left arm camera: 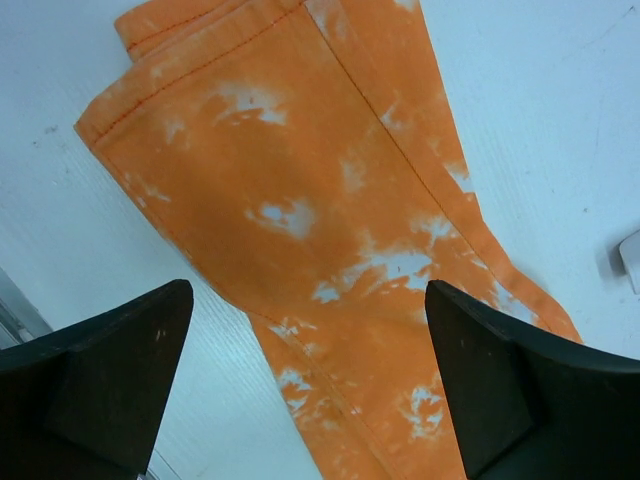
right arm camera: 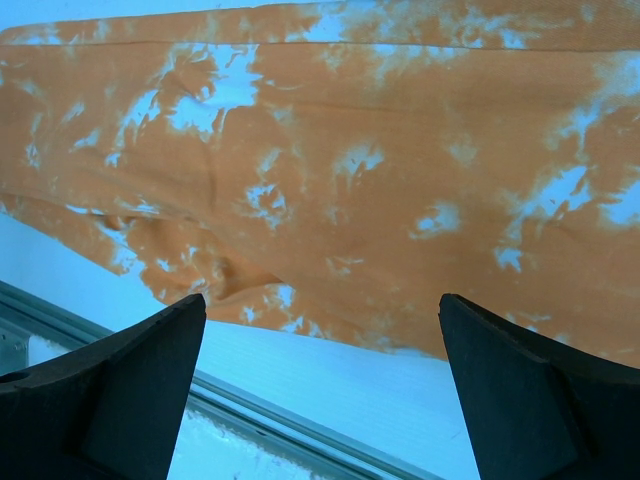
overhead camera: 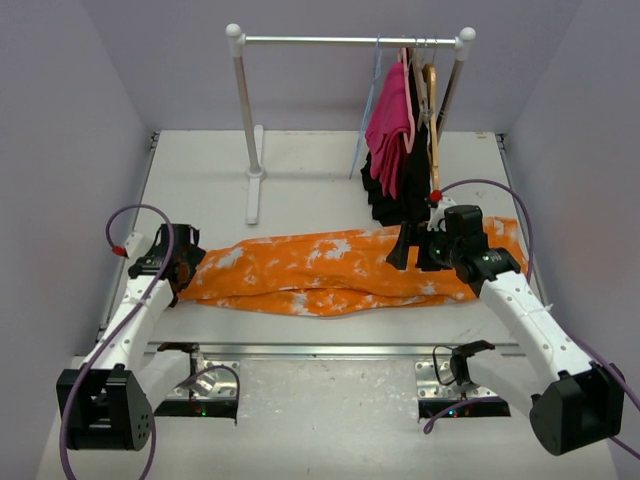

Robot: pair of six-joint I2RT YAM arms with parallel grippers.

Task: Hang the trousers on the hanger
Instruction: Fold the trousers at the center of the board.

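Top external | white table (overhead camera: 320, 170), lilac walls (overhead camera: 60, 100) | trousers (overhead camera: 320, 272) flat | left gripper (left arm camera: 308, 300), right gripper (right arm camera: 322, 310) spread

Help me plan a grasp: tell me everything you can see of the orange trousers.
The trousers are bright orange woven-looking cloth with white bleach-like blotches and stitched hems. They lie flat, legs stacked, across the table, hems by the left gripper, the right gripper over their other half. Both grippers are open above them, gripping nothing.

We see bright, even overhead light, with only soft shadows beside the trousers (overhead camera: 330, 272). Both wrist views carry a cool blue cast, and the dark fingers (left arm camera: 110, 380) at the bottom look slightly soft.
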